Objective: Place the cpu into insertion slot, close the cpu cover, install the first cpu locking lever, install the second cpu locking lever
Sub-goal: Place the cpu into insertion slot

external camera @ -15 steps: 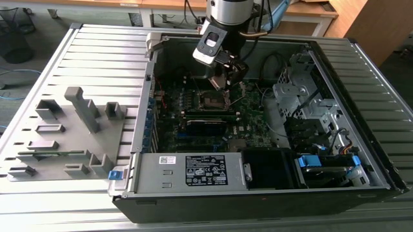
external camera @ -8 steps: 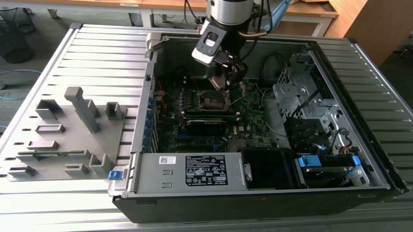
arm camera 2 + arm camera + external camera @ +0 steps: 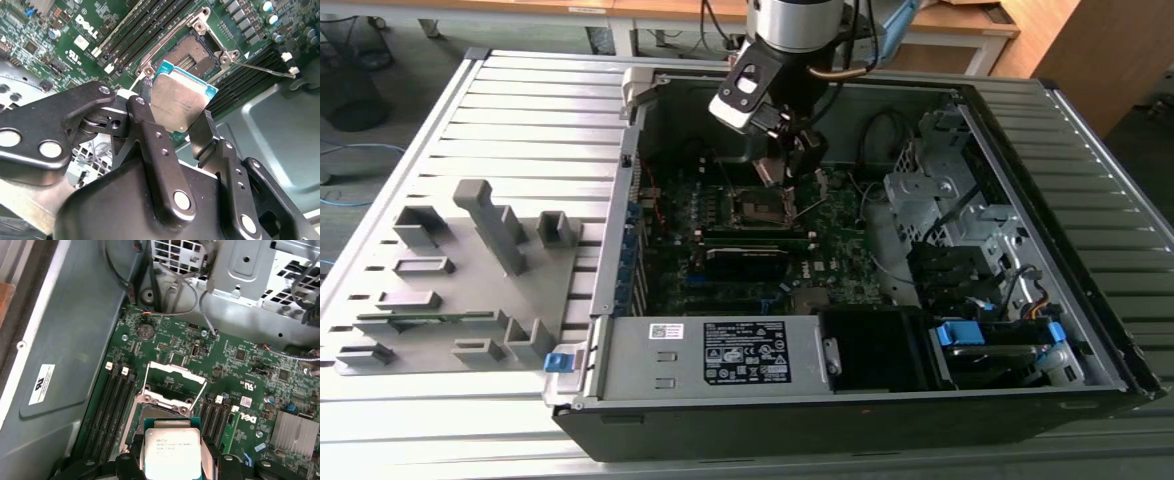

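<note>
My gripper is shut on the cpu, a flat square chip with a dull silver top, gripped by two opposite edges. In the first wrist view the cpu hangs between the black fingers just short of the open insertion slot. The cpu cover, a thin silvery frame, stands swung up off the slot. A thin wire locking lever sticks out to the side, unlatched. In the exterior view my gripper hovers a little above the slot inside the open computer case.
Memory slots flank the slot on both sides. A black module lies on the motherboard nearer the power supply. Drive cages and cables fill the exterior view's right. A grey fixture tray lies outside the case on the exterior view's left.
</note>
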`<state>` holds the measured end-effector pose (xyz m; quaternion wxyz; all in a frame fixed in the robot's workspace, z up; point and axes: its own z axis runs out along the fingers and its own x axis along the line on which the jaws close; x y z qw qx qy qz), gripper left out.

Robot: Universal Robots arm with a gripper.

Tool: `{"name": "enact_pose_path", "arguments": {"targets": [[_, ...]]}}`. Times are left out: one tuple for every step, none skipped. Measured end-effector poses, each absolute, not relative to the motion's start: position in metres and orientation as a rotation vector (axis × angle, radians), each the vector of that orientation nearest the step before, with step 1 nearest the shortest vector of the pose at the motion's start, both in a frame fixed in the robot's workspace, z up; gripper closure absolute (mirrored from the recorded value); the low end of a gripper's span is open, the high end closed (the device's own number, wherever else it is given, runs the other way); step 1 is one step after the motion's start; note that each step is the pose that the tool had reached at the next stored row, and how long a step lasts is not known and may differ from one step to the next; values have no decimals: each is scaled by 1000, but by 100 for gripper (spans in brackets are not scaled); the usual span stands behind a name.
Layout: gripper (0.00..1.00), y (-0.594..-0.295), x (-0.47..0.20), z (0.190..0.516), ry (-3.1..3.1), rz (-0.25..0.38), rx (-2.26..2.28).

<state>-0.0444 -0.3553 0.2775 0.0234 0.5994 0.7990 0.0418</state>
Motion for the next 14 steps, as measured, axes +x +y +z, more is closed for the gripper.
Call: {"name": "enact_pose_path", "arguments": {"targets": [[46,-355,-44,277,2473,129,1856],[46,-355,-44,277,2472,130,1857],[46,-355,-44,277,2472,130,1857],[46,-355,-44,277,2472,130,1857],[46,-355,-44,277,2472,129,1857],[46,-355,-44,277,2472,130,1858],[46,-355,-44,277,2472,130,1858],[46,-355,-44,277,2471,129,1858],[46,-355,-44,277,2471,130,1858],[46,-355,-44,277,2471,130,1858],[46,-355,-44,277,2469,129,1861],[46,-355,-44,277,2463,129,1868],[46,-355,-44,277,2454,129,1880],[46,-355,-44,277,2441,129,1895]]}}
